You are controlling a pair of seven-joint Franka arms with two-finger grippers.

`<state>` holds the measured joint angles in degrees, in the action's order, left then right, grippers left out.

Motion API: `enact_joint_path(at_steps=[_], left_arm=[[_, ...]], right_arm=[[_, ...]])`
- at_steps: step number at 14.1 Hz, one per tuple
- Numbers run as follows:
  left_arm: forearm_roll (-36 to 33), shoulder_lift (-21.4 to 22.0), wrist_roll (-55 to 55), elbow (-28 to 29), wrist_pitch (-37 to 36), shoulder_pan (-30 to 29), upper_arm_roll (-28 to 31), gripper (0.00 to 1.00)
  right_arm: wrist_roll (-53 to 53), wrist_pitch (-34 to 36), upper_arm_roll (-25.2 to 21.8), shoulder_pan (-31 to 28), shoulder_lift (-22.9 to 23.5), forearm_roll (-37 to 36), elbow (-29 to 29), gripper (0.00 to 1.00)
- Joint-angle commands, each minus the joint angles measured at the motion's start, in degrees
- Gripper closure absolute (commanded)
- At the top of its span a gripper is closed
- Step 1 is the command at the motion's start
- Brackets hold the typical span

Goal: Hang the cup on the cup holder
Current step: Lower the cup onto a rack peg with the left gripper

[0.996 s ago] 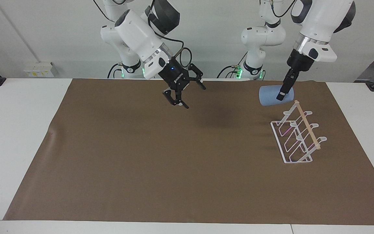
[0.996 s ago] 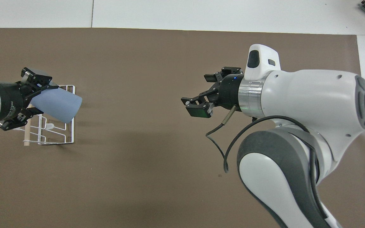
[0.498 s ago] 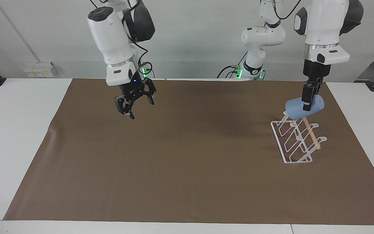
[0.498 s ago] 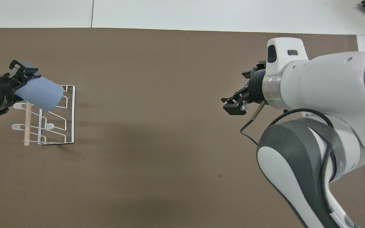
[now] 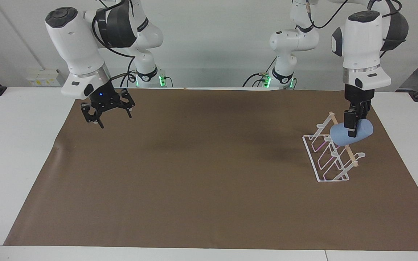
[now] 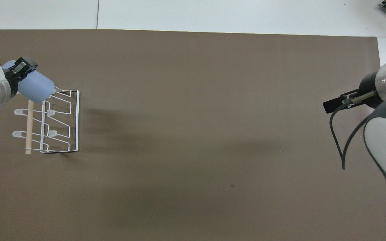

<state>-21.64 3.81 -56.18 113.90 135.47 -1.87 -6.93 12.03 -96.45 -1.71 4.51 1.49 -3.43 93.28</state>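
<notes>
The left gripper (image 5: 352, 127) was clamped on the cup (image 5: 352, 133), which was held tilted on its side in the air above the cup holder (image 5: 327, 159), over the prong at the end of the rack farthest from the robots. The holder stood on the brown mat (image 5: 194, 174) toward the left arm's end of the table.

The likely trouble was a miss: whether the cup's mouth was lined up with a prong could not be told, so a release here might let it fall onto the mat. Pushing down against the light wire frame could also tip or slide the holder.

Compared with 0.5 s before, the cup had come lower and farther along the rod, but was still above the rack. The right gripper (image 5: 106, 110), its fingers spread wide and holding nothing, had swung away to the mat's edge at the right arm's end.
</notes>
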Motion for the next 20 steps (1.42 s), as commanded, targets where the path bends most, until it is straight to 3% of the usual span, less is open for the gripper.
enact_joint_path(at_steps=[1, 5, 15, 16, 17, 18, 20], left_arm=[[-4.4, -0.8, -2.6, 1.2, 3.1, -0.6, -0.2, 1.00], [-12.5, -3.3, -10.0, 2.7, 5.9, -0.5, -0.3, 1.00], [-13.7, -2.6, -11.4, 6.3, 6.4, 0.5, -0.3, 1.00], [-13.7, -2.6, -11.1, 6.4, 6.7, 0.5, -0.3, 0.93], [-13.7, -2.6, -10.6, 6.4, 6.5, 0.5, -0.4, 0.39], [-13.8, -2.6, -9.7, 6.3, 6.0, 0.5, -0.4, 0.00], [-13.6, -2.7, -6.5, 6.1, 5.7, 0.5, -0.5, 0.00]], right_arm=[[-4.1, 4.9, -2.8, 0.4, 0.1, 0.5, -2.6, 0.00], [-15.7, 6.0, -3.7, 1.6, -0.3, 1.8, -1.8, 0.00], [-12.3, 4.4, -3.9, 1.1, -0.4, 1.8, 0.2, 0.00], [-11.9, 4.5, -4.2, 1.1, -0.4, 1.7, 0.1, 0.00], [-11.9, 4.5, -4.3, 1.1, -0.4, 1.7, 0.2, 0.00], [-11.9, 4.5, -4.2, 1.1, -0.4, 1.7, 0.1, 0.00], [-11.8, 4.7, -4.2, 1.1, -0.4, 1.7, 0.1, 0.00]])
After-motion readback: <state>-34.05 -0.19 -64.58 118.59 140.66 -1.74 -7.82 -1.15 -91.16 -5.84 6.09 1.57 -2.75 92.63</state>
